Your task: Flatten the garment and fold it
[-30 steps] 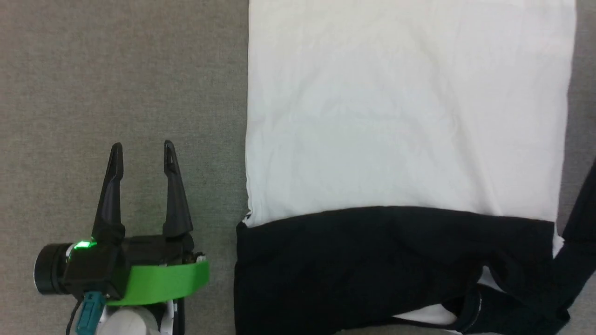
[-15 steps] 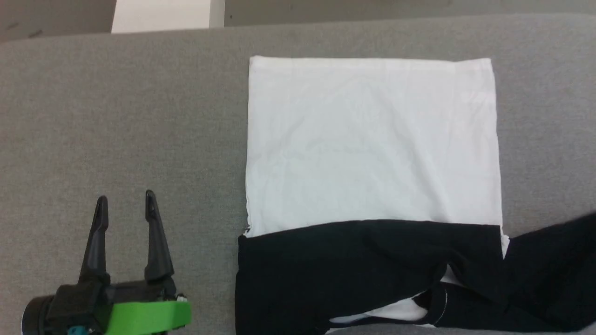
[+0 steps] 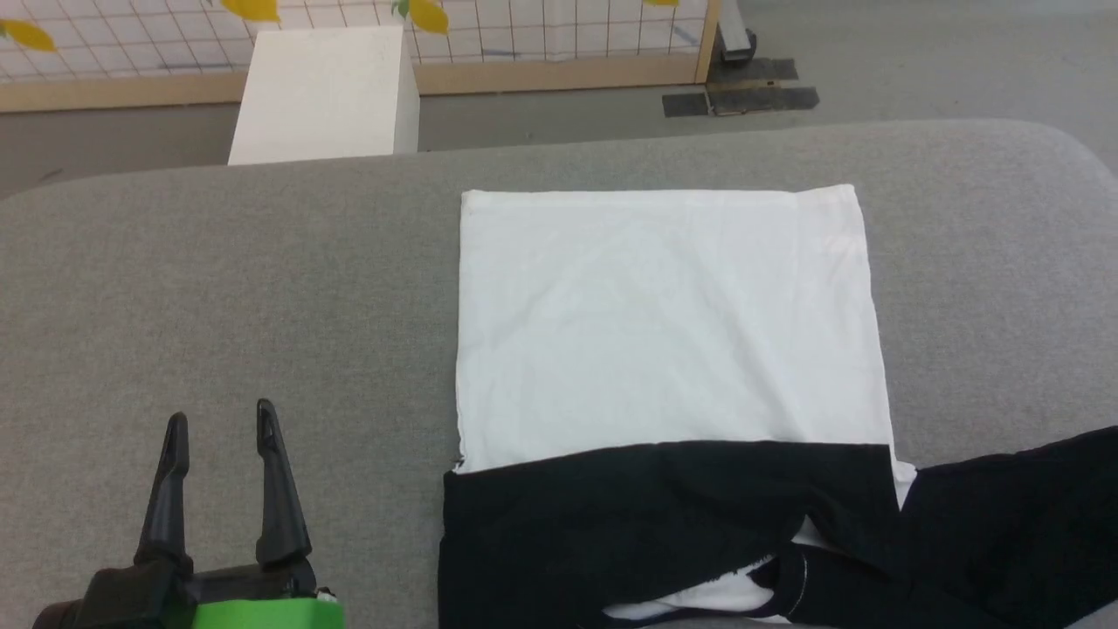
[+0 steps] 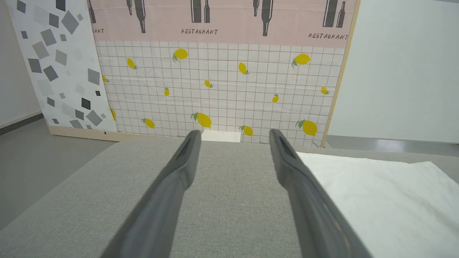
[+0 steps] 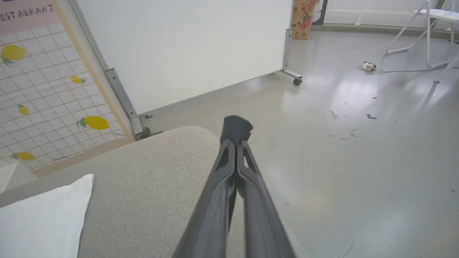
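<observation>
- Grey padded surface (image 3: 218, 288) takes up most of the head view. Behind it stand a white box (image 3: 323, 92) and a lemon-print panel (image 4: 222, 82) with a "RESTAURANT" strip above it.
- We find the shirt (image 3: 664, 323) lying right of centre on the surface. Its white body is spread flat and nearly square, with the far hem straight.
- One black sleeve (image 3: 664, 515) is folded across the near part of the body and covers it from side to side. A bit of white shows below it near the black neckband (image 3: 799, 581).
- The other sleeve (image 3: 1022, 507) runs off to the right and leaves the head view at its right edge.
- We see no print on the upturned white cloth.
- Left gripper (image 3: 221, 413) sits at the lower left, over bare surface and well apart from the shirt's left edge. Its fingers are spread wide with nothing between them. The left wrist view agrees, with grey fabric visible through the gap.
- Right gripper (image 5: 235, 138), in its own wrist view, has its fingers pressed together. A small tuft of black cloth (image 5: 235, 127) is pinched at the tips — we read it as sleeve fabric.
- That gripper points past the rounded right corner of the surface, toward grey floor (image 5: 358, 143) and a wheeled white board (image 5: 186, 46).
- A corner of the white body lies at the lower left of the right wrist view.
</observation>
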Robot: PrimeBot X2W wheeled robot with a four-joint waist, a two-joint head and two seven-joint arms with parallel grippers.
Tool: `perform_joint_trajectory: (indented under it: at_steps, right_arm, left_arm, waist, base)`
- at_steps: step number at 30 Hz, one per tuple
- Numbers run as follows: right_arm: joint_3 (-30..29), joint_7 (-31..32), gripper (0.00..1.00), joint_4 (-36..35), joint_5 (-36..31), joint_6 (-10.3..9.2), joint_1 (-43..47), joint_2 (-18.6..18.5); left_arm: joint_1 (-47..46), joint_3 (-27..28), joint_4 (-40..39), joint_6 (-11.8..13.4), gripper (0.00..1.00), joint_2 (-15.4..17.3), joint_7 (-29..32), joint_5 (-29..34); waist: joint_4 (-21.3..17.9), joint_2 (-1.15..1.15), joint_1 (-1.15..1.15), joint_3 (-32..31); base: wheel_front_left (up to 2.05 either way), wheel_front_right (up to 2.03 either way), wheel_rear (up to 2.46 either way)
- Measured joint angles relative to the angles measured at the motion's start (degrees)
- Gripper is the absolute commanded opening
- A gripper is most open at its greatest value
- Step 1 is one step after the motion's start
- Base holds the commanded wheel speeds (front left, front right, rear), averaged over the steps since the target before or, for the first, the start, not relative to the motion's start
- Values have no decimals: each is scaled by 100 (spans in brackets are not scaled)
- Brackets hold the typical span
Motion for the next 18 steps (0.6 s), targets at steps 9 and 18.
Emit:
perform_joint_trajectory:
  at_steps: [9, 18]
  right_arm:
    - [1594, 544, 0, -1389, 416, -1, -122, 136]
    - [3811, 935, 0, -1913, 399, 0, -478, 838]
  left_arm:
    - [99, -43, 1, 10, 100, -3, 9, -44]
    - [185, -41, -11, 1, 100, 20, 55, -104]
  waist:
    - [28, 0, 0, -276]
    - [258, 0, 0, -449]
  base:
    - [0, 0, 0]
    - [0, 0, 0]
